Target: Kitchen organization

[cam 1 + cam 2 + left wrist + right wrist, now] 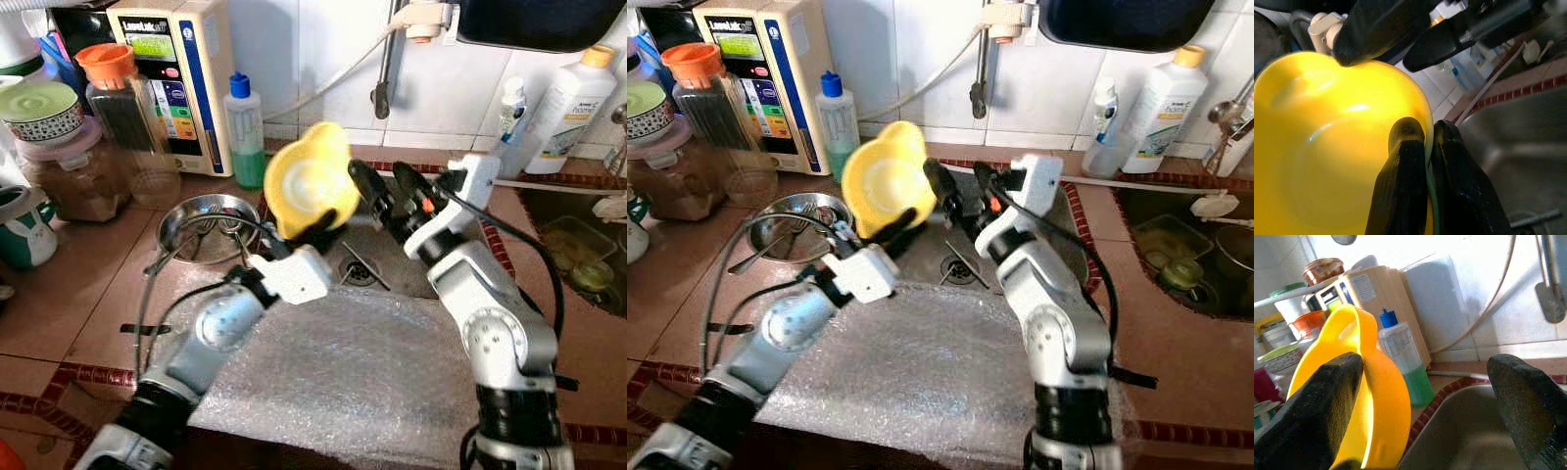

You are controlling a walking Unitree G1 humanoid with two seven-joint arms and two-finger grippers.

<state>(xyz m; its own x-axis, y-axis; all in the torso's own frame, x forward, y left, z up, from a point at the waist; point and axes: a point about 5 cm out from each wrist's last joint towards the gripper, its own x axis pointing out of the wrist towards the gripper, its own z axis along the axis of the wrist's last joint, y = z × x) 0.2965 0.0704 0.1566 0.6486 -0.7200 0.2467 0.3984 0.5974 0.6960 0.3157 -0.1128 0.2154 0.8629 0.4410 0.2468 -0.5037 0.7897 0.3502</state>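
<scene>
A yellow plastic bowl (309,181) is held tilted on edge in the air over the sink basin (392,257). My left gripper (318,227) is shut on its lower rim; in the left wrist view the two black fingers (1400,161) pinch the thin yellow wall (1327,147). My right gripper (389,188) stands open just right of the bowl, at the same height. In the right wrist view one of its fingers (1322,396) lies in front of the bowl (1381,406), while the other (1528,401) is far off over the sink.
A sheet of bubble wrap (343,362) covers the counter in front. A steel bowl with utensils (206,227) sits left of the sink, with a green-liquid bottle (245,132), a water purifier (181,69) and jars (122,108) behind. White bottles (568,108) and a second sink (578,255) lie right.
</scene>
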